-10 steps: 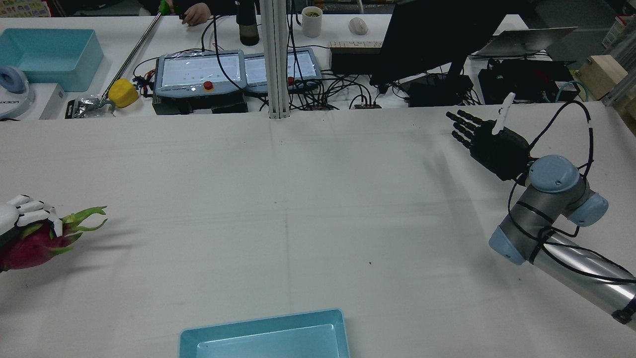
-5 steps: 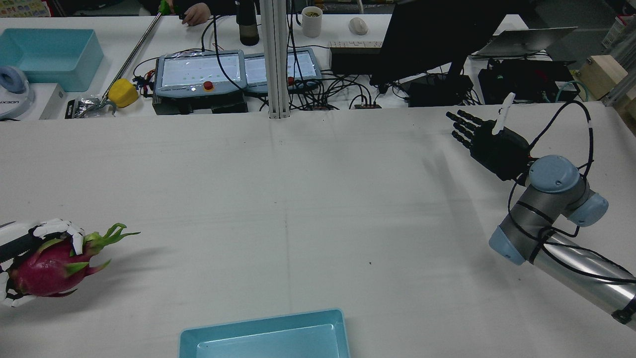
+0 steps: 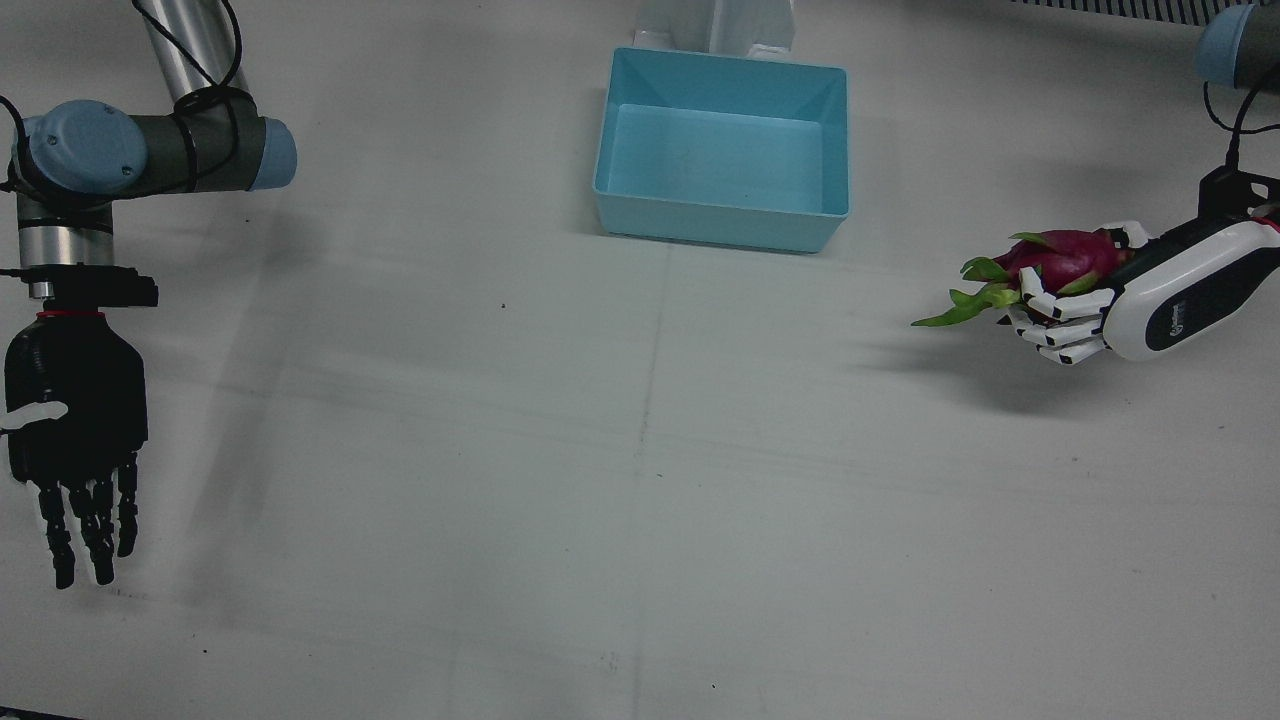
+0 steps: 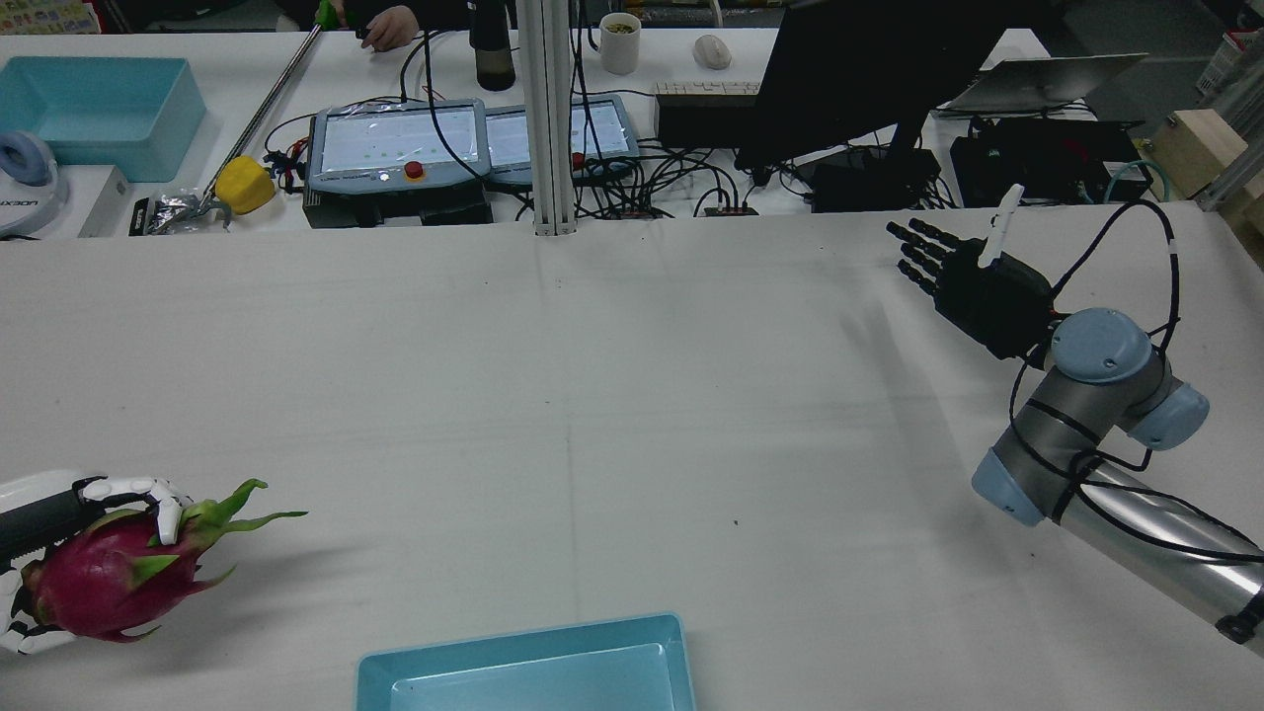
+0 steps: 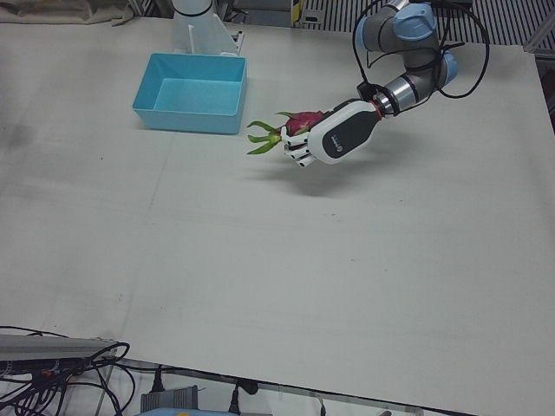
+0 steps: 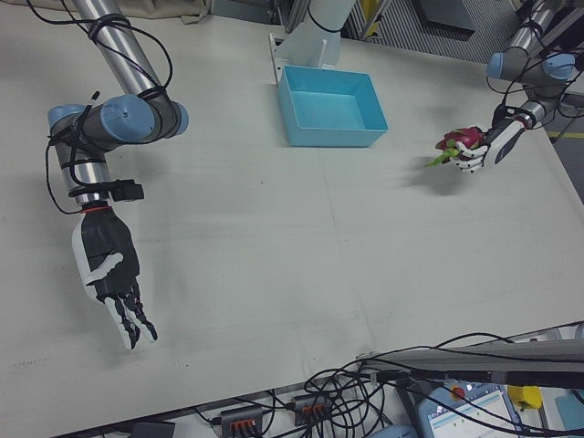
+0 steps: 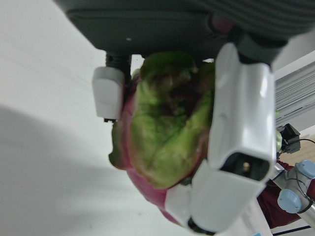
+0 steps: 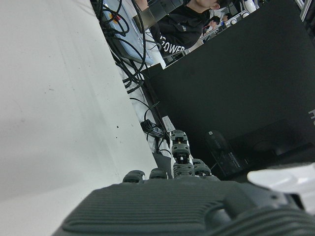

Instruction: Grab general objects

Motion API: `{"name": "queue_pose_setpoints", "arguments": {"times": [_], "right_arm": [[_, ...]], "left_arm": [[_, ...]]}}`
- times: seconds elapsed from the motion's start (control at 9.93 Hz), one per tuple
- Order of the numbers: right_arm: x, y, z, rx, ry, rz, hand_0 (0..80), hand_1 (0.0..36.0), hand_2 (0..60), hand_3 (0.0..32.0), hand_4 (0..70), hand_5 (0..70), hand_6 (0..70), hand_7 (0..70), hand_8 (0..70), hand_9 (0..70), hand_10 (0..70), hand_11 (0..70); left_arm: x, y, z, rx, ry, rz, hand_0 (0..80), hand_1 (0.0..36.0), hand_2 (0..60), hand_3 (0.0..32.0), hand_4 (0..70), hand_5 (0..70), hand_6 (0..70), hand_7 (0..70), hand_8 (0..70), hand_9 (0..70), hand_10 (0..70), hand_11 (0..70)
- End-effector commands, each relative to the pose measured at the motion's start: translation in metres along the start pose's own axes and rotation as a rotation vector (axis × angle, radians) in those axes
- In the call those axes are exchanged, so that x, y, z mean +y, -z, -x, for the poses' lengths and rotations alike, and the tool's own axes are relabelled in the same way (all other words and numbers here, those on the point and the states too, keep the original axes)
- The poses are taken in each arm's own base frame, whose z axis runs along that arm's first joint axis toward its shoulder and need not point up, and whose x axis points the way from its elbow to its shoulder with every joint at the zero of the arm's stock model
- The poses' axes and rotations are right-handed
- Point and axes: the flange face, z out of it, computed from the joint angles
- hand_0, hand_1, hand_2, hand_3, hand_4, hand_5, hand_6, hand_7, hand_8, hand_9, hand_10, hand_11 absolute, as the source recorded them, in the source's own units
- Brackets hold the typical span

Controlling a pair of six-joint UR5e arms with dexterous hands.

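My white left hand is shut on a pink dragon fruit with green leafy tips and holds it above the table. It shows at the left edge of the rear view with the fruit, in the left-front view with the fruit, and in the right-front view. The left hand view shows the fruit wrapped by white fingers. My black right hand is open and empty, fingers stretched, far from the fruit; it also shows in the rear view and the right-front view.
A light blue bin stands empty on the robot's side of the table's middle; its rim shows in the rear view and the left-front view. Beyond the table's far edge lie control tablets, cables and a monitor.
My left hand has carried the dragon fruit toward the robot's side and a little toward the table's middle. The right hand has not moved.
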Motion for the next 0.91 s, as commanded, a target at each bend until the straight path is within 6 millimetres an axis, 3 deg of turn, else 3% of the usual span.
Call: {"name": "queue_pose_setpoints", "arguments": {"times": [0.0,0.1,0.2,0.3,0.4,0.7,0.81], "right_arm": [[0.0,0.0,0.0,0.0,0.0,0.001,0.0,0.0,0.0,0.0,0.0,0.0,0.0,0.0,0.0,0.0,0.0,0.0],[0.0,0.0,0.0,0.0,0.0,0.001,0.0,0.0,0.0,0.0,0.0,0.0,0.0,0.0,0.0,0.0,0.0,0.0],[0.0,0.0,0.0,0.0,0.0,0.001,0.0,0.0,0.0,0.0,0.0,0.0,0.0,0.0,0.0,0.0,0.0,0.0],[0.0,0.0,0.0,0.0,0.0,0.001,0.0,0.0,0.0,0.0,0.0,0.0,0.0,0.0,0.0,0.0,0.0,0.0],[0.0,0.0,0.0,0.0,0.0,0.001,0.0,0.0,0.0,0.0,0.0,0.0,0.0,0.0,0.0,0.0,0.0,0.0],[0.0,0.0,0.0,0.0,0.0,0.001,0.0,0.0,0.0,0.0,0.0,0.0,0.0,0.0,0.0,0.0,0.0,0.0],[0.0,0.0,0.0,0.0,0.0,0.001,0.0,0.0,0.0,0.0,0.0,0.0,0.0,0.0,0.0,0.0,0.0,0.0]], "left_arm": [[0.039,-0.031,0.004,0.033,0.178,0.203,80.0,34.6,60.0,0.0,70.0,54.0,70.0,70.0,70.0,70.0,70.0,70.0],[0.063,-0.046,0.015,0.026,0.219,0.289,80.0,34.7,60.0,0.0,70.0,54.0,70.0,70.0,70.0,70.0,70.0,70.0],[0.107,-0.067,0.031,0.007,0.257,0.402,80.0,34.3,60.0,0.0,70.0,54.0,70.0,70.0,70.0,70.0,70.0,70.0],[0.134,-0.075,0.034,0.002,0.278,0.455,80.0,34.1,60.0,0.0,70.0,54.0,70.0,70.0,70.0,70.0,70.0,70.0],[0.148,-0.078,0.029,0.007,0.287,0.485,80.0,33.8,60.0,0.0,70.0,54.0,70.0,70.0,70.0,70.0,70.0,70.0],[0.155,-0.082,0.025,0.037,0.328,0.469,80.0,32.2,60.0,0.0,70.0,54.0,70.0,70.0,70.0,70.0,70.0,70.0],[0.161,-0.092,0.022,0.079,0.354,0.459,80.0,31.9,60.0,0.0,70.0,54.0,70.0,70.0,70.0,70.0,70.0,70.0]]}}
